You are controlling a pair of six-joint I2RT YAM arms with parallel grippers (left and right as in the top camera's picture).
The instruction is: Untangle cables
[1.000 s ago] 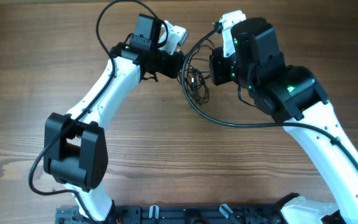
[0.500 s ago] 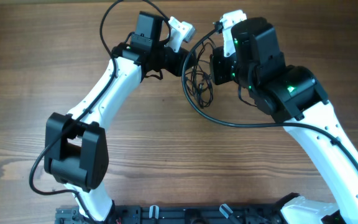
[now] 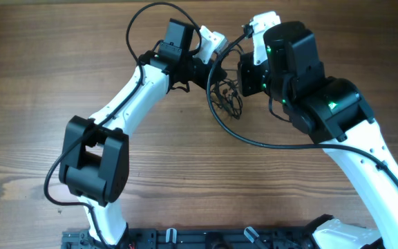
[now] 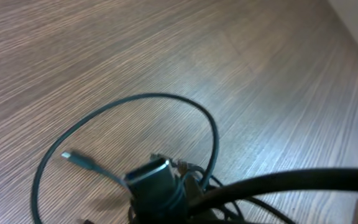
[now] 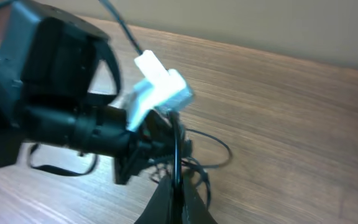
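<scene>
A wood-grain counter (image 3: 47,83) fills the overhead view, and a black rail (image 3: 206,238) runs along its near edge. Two white-and-black arms reach in from that edge and meet near the far side.

There is one small tangle of cables (image 3: 228,99), thin black strands hanging above the counter between the two arm tips and just beneath them. A thicker black arm cable (image 3: 254,138) curves past the tangle on its near side.

The left fingers (image 3: 211,71) are clenched at the tangle's left edge; whether a strand is caught between them cannot be told. The left wrist view shows one wide loop (image 4: 210,124) of thin wire over the wood and one loose tiny plug (image 4: 73,157) at a strand's end.

The right fingers (image 5: 174,208) are pinched together on one strand of the cables, which rises straight up from their tips in the right wrist view. Past it is the other arm's black tip with its white bracket (image 5: 160,87).

A green light (image 3: 334,105) glows on the right arm.
</scene>
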